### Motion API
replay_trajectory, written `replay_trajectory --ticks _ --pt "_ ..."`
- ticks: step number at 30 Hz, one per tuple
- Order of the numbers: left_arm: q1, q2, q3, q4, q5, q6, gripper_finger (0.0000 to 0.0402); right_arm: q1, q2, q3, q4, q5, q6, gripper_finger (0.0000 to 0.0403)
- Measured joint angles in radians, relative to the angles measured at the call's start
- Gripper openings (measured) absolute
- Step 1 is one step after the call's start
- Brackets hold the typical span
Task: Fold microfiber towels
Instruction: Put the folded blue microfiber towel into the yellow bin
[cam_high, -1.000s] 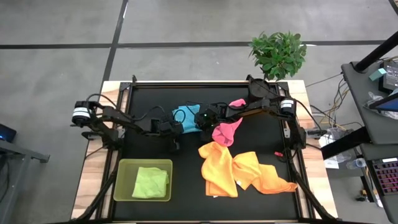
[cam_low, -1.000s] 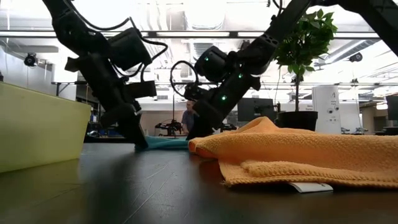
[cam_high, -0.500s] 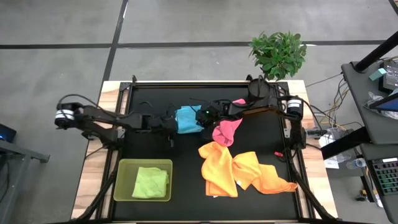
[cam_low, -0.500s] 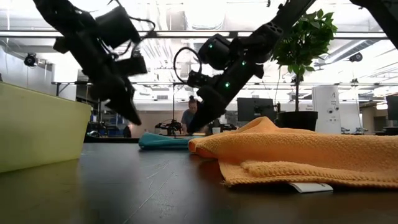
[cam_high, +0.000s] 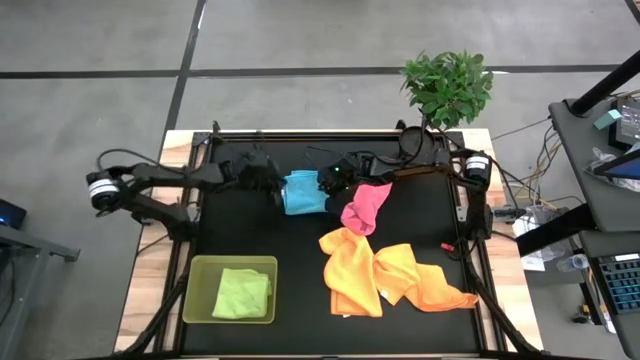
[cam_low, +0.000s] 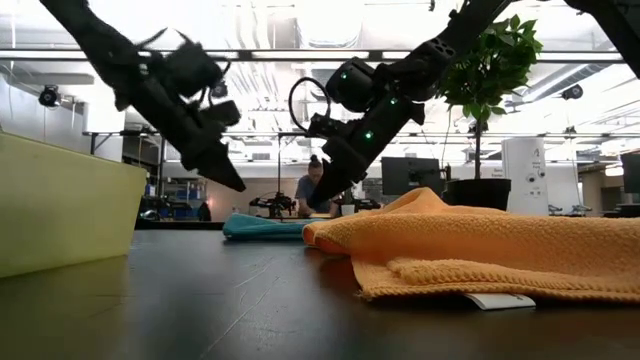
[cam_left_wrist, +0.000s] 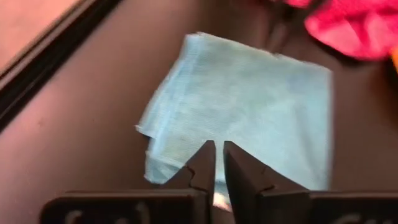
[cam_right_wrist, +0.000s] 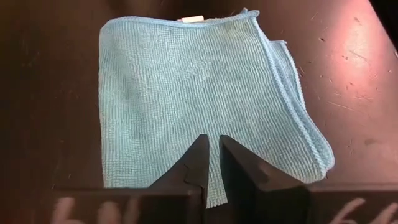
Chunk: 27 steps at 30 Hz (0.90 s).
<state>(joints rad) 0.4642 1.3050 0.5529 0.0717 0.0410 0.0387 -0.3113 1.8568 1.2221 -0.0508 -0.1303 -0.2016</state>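
A light blue towel (cam_high: 303, 192) lies folded flat on the black table, toward the far side. It also shows in the low view (cam_low: 262, 228), the left wrist view (cam_left_wrist: 249, 118) and the right wrist view (cam_right_wrist: 199, 93). My left gripper (cam_high: 274, 188) hangs shut above the towel's left edge, clear of it (cam_low: 236, 184). My right gripper (cam_high: 325, 185) hangs shut above the towel's right edge, also clear (cam_low: 320, 198). A pink towel (cam_high: 364, 206) lies crumpled just right of the blue one.
Two crumpled orange towels (cam_high: 390, 275) lie at the near right and fill the low view's right (cam_low: 480, 250). A lime-green tray (cam_high: 200, 300) at the near left holds a folded lime green towel (cam_high: 243, 293). A potted plant (cam_high: 448, 85) stands beyond the far edge.
My left gripper has risen from the table at the blue towel's left edge and gone toward the far edge. My right gripper has risen a little above the towel's right side. The blue towel stays flat on the table.
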Motion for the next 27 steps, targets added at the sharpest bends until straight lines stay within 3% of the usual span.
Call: replay_trajectory --ticks 6,14,22,27 --pt "0.108 0.152 0.004 0.160 0.015 -0.045 0.0085 -0.006 0.000 0.000 0.003 -0.001 -0.006 0.0063" --pt "0.121 0.300 0.006 0.212 0.038 -0.109 0.0140 -0.006 0.001 -0.001 0.004 -0.001 -0.002 0.0095" --pt "0.116 0.290 0.007 0.208 0.106 -0.077 0.0141 -0.010 0.004 -0.002 0.011 -0.001 -0.001 0.0113" --pt "0.096 0.270 0.006 0.213 0.125 -0.011 0.0080 -0.011 0.004 -0.002 0.017 -0.001 0.005 0.0121"
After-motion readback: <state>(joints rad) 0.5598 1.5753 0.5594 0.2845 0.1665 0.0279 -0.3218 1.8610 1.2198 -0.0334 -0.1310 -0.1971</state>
